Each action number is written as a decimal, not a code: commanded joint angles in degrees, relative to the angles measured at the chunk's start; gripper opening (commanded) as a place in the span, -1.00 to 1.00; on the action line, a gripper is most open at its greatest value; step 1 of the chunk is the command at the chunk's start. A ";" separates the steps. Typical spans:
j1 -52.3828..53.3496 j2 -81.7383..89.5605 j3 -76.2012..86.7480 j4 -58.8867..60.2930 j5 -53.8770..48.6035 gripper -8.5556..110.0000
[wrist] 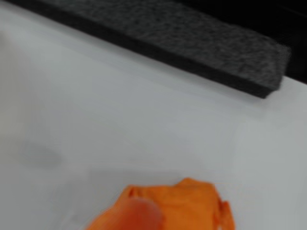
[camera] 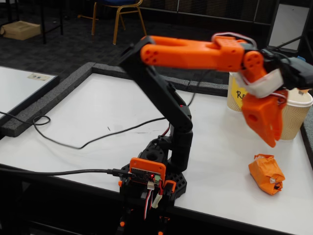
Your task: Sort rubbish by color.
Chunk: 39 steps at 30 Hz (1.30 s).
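Table (camera: 98,112): white, smooth, matte; fills most of the fixed view, bare across its left half except for a cable.
Border (camera: 73,81): dark grey speckled foam strip along the far and left edges in the fixed view; seen in the wrist view (wrist: 192,43) as a thick slab with a squared end, crossing the top on a slant.
Arm (camera: 171,98): black lower links, glossy orange plastic upper link, rising from a base at the near edge and reaching right; seen only in the fixed view.
Cable (camera: 88,142): thin, black, trailing left from the base over the table, looped near the left border; absent from the wrist view.
Paper cups (camera: 298,117): tan, ribbed, far right behind the arm's tip, one with a white lid; a yellow label on the left one; only in the fixed view.
Gripper (camera: 272,139): orange wedge pointing down at the right, above the table; jaws closed.
Orange wad (camera: 266,174): crumpled paper, faceted and lumpy, resting on the table near the right edge; below and slightly nearer than the gripper tip, clearly apart from it.
Wrist view extras: orange wad (wrist: 192,206) at the bottom edge, with a blurred orange rounded shape overlapping its left side; identity unclear.
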 commanded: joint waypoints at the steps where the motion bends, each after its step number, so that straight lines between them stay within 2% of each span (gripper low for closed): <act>1: 1.93 -4.04 -12.30 2.99 2.81 -0.85; 7: 2.11 -12.66 -13.54 6.77 7.03 -0.85; 10: 2.55 -16.61 -15.38 6.15 10.11 -0.85; 17: 4.83 -19.07 -16.35 2.72 10.20 -0.83; 20: 6.24 -20.39 -16.44 2.55 10.02 -0.56; 28: 8.70 -21.45 -13.80 6.06 9.49 -0.30; 35: 8.00 -21.45 -10.46 6.50 9.40 -0.31; 39: 6.33 -21.88 -5.98 2.55 9.40 -0.35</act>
